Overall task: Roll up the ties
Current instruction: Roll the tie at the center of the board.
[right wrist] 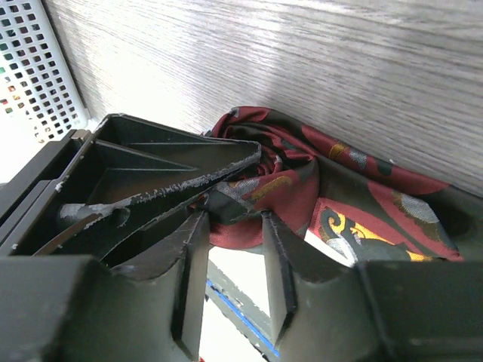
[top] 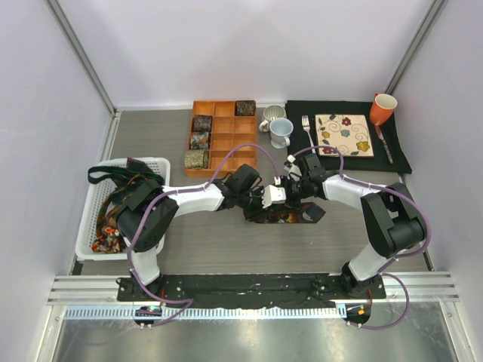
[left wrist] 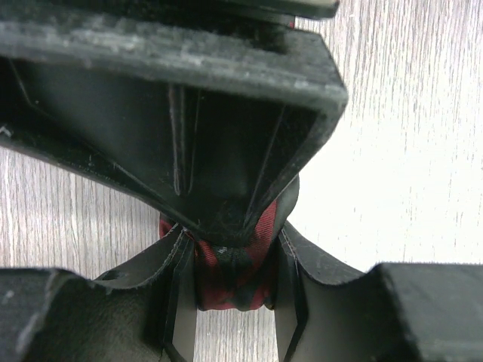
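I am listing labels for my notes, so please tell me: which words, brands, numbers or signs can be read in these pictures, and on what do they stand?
None can be read.
The maroon tie, the flowered tile, the orange mug and the orange tray show only patterns or plain colour, no letters.

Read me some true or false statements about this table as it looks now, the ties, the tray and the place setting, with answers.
1. Four rolled ties sit in the orange tray. True.
2. The left gripper is clamped on the maroon tie. True.
3. The orange mug stands in the orange tray. False: it is at the black placemat's far right corner.
4. The fork lies right of the plate. False: it lies left of it.
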Robot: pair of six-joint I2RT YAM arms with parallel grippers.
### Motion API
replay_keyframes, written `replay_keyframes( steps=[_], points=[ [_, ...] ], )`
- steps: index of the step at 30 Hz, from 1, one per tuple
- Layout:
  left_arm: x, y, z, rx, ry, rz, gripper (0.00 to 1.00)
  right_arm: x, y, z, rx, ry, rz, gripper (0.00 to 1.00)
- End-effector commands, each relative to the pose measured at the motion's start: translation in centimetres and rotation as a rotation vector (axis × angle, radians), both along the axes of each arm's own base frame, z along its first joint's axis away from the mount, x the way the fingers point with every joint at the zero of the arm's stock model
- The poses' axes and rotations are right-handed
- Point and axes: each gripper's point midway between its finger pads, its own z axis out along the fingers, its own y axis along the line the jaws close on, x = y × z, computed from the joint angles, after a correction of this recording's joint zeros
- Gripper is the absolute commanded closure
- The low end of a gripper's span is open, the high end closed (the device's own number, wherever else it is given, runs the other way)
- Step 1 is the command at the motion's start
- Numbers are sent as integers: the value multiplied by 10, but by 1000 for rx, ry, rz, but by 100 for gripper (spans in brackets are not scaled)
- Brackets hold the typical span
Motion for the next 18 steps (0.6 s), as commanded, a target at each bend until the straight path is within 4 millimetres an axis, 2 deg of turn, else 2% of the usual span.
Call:
replay_keyframes(
  steps=[1, 3, 4, 6, 7, 8, 10, 11, 13, 14, 15, 18],
  points=[
    [-18, 29, -37, 155, 86, 2, 62, 0, -9, -21, -85, 8, 9, 56],
    [-17, 29, -37, 154, 88, 4, 62, -2, -9, -20, -84, 13, 11, 56],
    [-18, 28, -37, 157, 90, 3, 62, -4, -10, -21, -85, 14, 11, 61],
    [-17, 28, -38, 158, 89, 3, 62, -3, -10, -19, -87, 2, 12, 76],
    [-17, 27, -37, 153, 86, 3, 62, -5, -11, -21, -89, 10, 12, 91],
    [-16, 27, -36, 152, 86, 4, 62, -5, -13, -25, -104, 17, 10, 99],
    [-14, 26, -33, 139, 85, 12, 59, -8, -17, -32, -127, 37, 6, 99],
    [-12, 26, -29, 122, 92, 21, 52, -8, -20, -36, -146, 41, 1, 99],
    [-7, 22, -17, 83, 95, 41, 45, -13, -26, -43, -173, 71, -4, 99],
    [-5, 22, -13, 61, 99, 44, 37, -14, -28, -46, -186, 76, -5, 99],
    [0, 18, -1, 22, 80, 53, 35, -17, -34, -52, -222, 84, -7, 99],
    [3, 13, 10, -38, 77, 60, 29, -20, -46, -60, -283, 90, -5, 99]
  ],
)
